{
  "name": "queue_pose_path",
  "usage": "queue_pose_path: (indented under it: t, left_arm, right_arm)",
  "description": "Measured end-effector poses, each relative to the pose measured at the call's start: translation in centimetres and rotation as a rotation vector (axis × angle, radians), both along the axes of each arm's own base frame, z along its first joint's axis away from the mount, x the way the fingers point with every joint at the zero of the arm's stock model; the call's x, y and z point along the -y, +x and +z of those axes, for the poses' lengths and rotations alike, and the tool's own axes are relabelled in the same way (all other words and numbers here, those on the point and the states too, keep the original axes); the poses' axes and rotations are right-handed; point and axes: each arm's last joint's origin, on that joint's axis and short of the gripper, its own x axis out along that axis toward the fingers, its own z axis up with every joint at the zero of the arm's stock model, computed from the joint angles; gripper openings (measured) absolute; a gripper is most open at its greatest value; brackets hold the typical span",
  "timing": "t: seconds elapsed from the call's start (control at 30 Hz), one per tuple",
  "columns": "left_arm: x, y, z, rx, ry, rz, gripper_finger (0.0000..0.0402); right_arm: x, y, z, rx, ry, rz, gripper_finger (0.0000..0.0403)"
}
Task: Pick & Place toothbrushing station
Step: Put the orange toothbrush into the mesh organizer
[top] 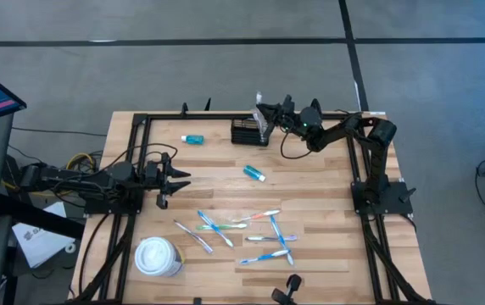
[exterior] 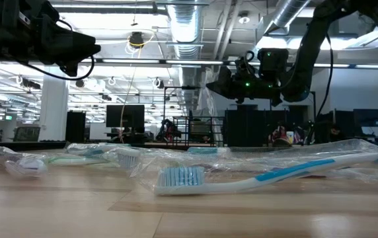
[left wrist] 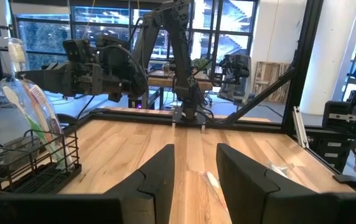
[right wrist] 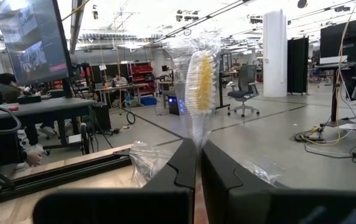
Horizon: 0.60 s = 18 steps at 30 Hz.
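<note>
At the far edge of the wooden table [top: 225,161], near its middle: small black rectangular wire-mesh organiser box [top: 249,133], standing upright, open side up. Holds a clear-wrapped toothbrush [left wrist: 38,118], head up, leaning against the wire wall, presumably so that the handle stays in a compartment.

Directly above the box: right gripper [top: 266,114], clamped tight on a yellow-bristled toothbrush in crinkled clear wrapping [right wrist: 201,81]. Grips high on the handle with the head pointing up, most likely to let the handle end drop straight down into a compartment. Not yet lowered in, judging by the low view.

Well apart, over the near-left part of the table: left gripper [top: 179,178], about a quarter open, nothing between the fingers, pointed across at the box and apparently waiting.

Scattered on the near half: more wrapped toothbrushes [top: 242,227], two small teal tubes [top: 254,173] nearer the box, and a white lidded paper cup [top: 158,257] at the near-left corner.

Hard to tell: which compartment lies under the held brush, how many brushes stand in the box, and the handle's lower end, hidden behind the right fingers.
</note>
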Motion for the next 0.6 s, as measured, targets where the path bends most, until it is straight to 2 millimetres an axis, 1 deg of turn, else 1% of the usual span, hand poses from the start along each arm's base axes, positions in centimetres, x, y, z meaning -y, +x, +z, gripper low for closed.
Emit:
queue_pose_path:
  t: [0.13,0.3,0.37,0.5,0.6]
  left_arm:
    - [0.0,0.0,0.0,0.000,-0.004,0.000,0.0113]
    - [0.0,0.0,0.0,-0.001,-0.004,0.000,0.0113]
    - [0.0,0.0,0.0,-0.001,-0.004,0.000,0.0113]
    - [0.0,0.0,0.0,-0.001,-0.004,0.000,0.0113]
    - [0.0,0.0,0.0,-0.002,-0.001,0.000,0.0113]
  right_arm:
    - [0.0,0.0,0.0,-0.002,0.013,0.001,0.0000]
    - [0.0,-0.1,0.6,-0.026,0.049,-0.001,0.0000]
    - [-0.1,-0.3,0.8,-0.083,0.077,-0.005,0.0000]
    - [-0.2,-1.0,1.4,-0.258,0.087,-0.020,0.0000]
    - [-0.5,-1.1,1.7,-0.295,0.069,-0.016,0.0000]
